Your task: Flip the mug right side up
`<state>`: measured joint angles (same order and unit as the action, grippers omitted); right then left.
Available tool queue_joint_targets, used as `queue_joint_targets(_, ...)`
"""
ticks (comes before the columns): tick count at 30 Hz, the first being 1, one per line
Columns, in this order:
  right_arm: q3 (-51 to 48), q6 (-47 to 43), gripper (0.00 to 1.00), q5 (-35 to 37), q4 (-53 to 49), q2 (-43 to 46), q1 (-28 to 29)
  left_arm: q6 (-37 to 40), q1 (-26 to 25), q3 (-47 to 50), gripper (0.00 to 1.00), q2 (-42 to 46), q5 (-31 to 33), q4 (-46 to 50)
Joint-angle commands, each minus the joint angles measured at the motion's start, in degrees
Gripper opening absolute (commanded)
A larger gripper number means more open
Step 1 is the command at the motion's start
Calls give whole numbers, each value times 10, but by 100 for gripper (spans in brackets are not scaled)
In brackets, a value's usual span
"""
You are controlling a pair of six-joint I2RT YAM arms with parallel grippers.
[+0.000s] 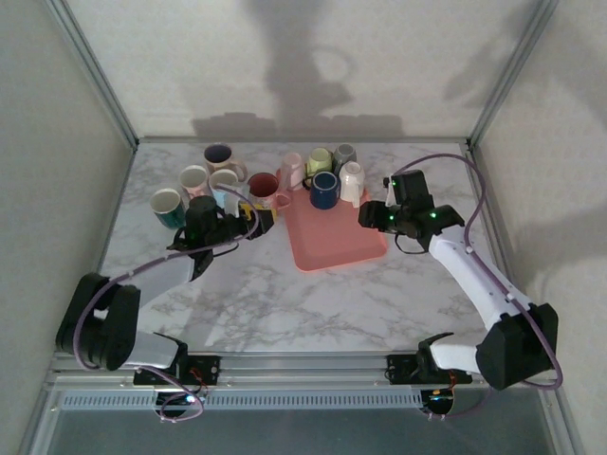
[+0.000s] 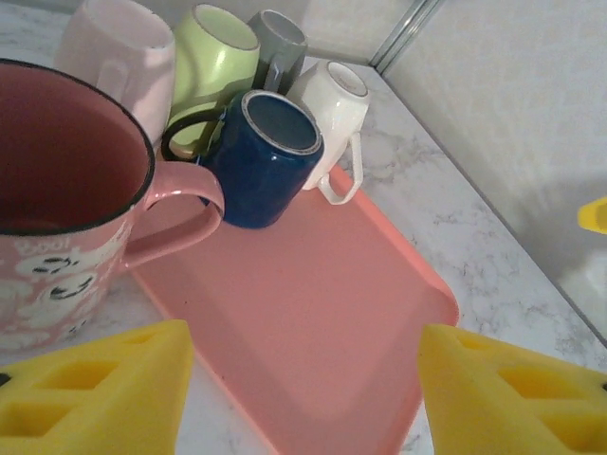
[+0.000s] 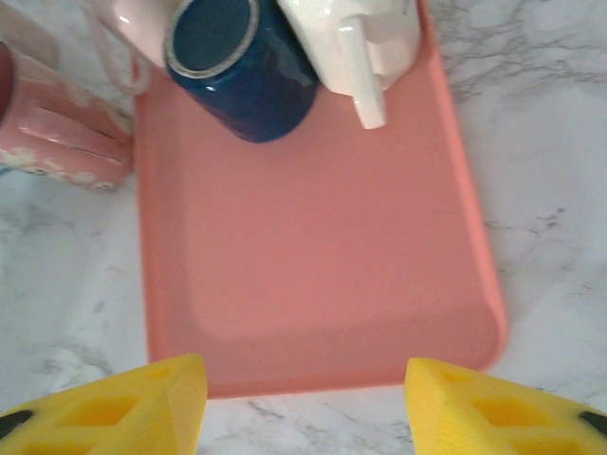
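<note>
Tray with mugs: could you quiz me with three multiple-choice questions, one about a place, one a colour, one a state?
1. Where is the blue mug? A on the tray B beside the tray C under the tray
2. What colour is the tray? A green B pink C grey
3. How does the ghost-print mug stand? A upside down B on its side C upright
Answers: A, it sits at the tray's far end; B, its surface is pink; C, its mouth faces up.
</note>
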<state>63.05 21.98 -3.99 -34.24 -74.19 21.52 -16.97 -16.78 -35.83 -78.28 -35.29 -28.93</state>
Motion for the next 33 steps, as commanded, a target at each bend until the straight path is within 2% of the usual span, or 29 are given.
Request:
queue_joint_targets(1,41,-30,57,35,-39,-33,-2,-21,-3,1,67,59,28,87)
queue_joint_targets(7,86,-56,57,41,-47,-100,-2,-26,0,-12,76,115,64,182)
queue_joint_targets(13,153,-57,56,51,-49,-202,-2,-42,12,-65,86,117,111,323)
queue_joint_targets(16,192,-57,56,66,-51,-258,-3,-45,15,-67,90,114,105,344)
queue_joint_targets(17,206,-58,55,71,-52,-277,-3,-47,14,-63,98,116,104,342)
queue_joint_targets(18,222,-60,54,75,-55,-295,-4,-51,14,-58,100,120,106,340)
queue_joint_targets(24,308,-66,47,91,-68,-375,-4,-65,14,-39,99,140,98,318)
queue_joint_targets(33,375,-77,34,121,-91,-438,-5,-73,15,-36,97,140,87,307)
